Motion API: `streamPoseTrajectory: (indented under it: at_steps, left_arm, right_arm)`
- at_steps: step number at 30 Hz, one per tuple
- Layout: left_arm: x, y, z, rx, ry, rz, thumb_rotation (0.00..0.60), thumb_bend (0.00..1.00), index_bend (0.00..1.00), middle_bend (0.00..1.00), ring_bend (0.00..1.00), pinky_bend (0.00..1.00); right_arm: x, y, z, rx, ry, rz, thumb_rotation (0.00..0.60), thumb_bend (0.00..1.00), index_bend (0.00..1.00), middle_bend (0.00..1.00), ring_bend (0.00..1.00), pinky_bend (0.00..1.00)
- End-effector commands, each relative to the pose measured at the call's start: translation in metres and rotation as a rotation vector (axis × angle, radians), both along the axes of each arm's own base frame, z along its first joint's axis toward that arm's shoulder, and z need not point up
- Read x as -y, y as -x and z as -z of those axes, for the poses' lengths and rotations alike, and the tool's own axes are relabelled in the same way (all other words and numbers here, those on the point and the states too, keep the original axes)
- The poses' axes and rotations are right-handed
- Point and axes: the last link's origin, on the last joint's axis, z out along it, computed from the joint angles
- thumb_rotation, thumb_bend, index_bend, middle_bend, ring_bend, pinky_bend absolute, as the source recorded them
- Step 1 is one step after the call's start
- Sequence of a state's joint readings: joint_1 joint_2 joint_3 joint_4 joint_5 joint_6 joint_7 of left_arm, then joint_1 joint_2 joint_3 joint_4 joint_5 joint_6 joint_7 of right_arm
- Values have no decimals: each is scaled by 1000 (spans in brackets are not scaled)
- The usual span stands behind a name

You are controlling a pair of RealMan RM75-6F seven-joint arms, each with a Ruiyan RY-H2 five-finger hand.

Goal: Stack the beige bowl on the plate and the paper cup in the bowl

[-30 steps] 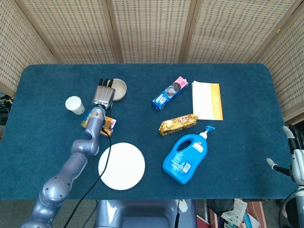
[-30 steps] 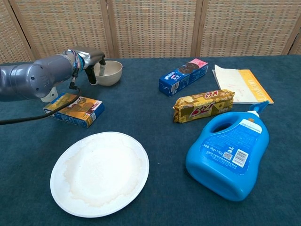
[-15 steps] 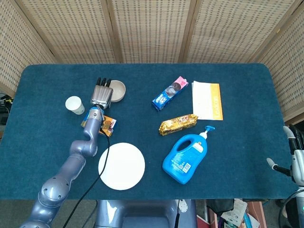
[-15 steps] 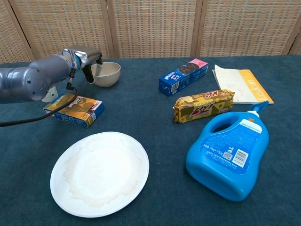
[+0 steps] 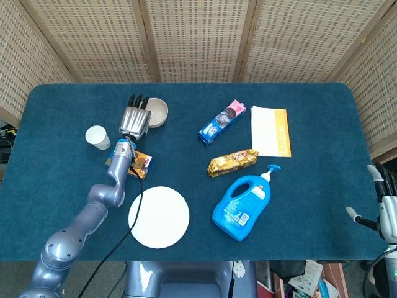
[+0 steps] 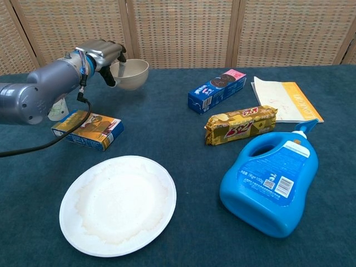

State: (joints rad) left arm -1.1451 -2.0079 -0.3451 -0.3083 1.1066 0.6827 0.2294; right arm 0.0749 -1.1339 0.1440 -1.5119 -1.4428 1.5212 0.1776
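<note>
gripping the beige bowl at its rim, the left hand is sitting past the paper cup and plate. in the chest view, its fingers are holding the bowl lifted off the tabletop. the right hand is hanging released, fingers apart.

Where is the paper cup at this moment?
In the head view, the paper cup stands far left on the table, left of the left hand holding the bowl.
</note>
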Motion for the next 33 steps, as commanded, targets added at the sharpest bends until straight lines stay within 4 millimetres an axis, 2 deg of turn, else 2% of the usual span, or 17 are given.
streamPoseTrajectory:
  at_steps: [1, 8, 15, 20, 24, 33]
  left_arm:
    - [11, 2, -6, 31, -1, 81, 600, 413, 640, 93, 0, 13]
    - [41, 1, -21, 94, 13, 222, 600, 415, 641, 93, 0, 18]
    - [94, 9, -47, 182, 68, 297, 600, 415, 641, 93, 0, 18]
    - [137, 20, -71, 175, 123, 315, 600, 415, 641, 93, 0, 17]
    - [179, 30, -88, 150, 187, 340, 600, 415, 641, 93, 0, 17]
    - [219, 40, -89, 99, 295, 362, 600, 415, 641, 93, 0, 17]
  right_arm:
    - [0, 0, 1, -5, -4, 3, 600, 148, 0, 0, 0, 0]
    - [0, -1, 2, -11, -6, -2, 600, 148, 0, 0, 0, 0]
    - [0, -3, 3, -18, -6, -4, 600, 148, 0, 0, 0, 0]
    - [-1, -3, 3, -18, -1, -5, 600, 148, 0, 0, 0, 0]
    - [-1, -2, 0, -15, 10, 0, 600, 149, 0, 0, 0, 0]
    - [-2, -2, -1, -17, 13, 0, 600, 149, 0, 0, 0, 0]
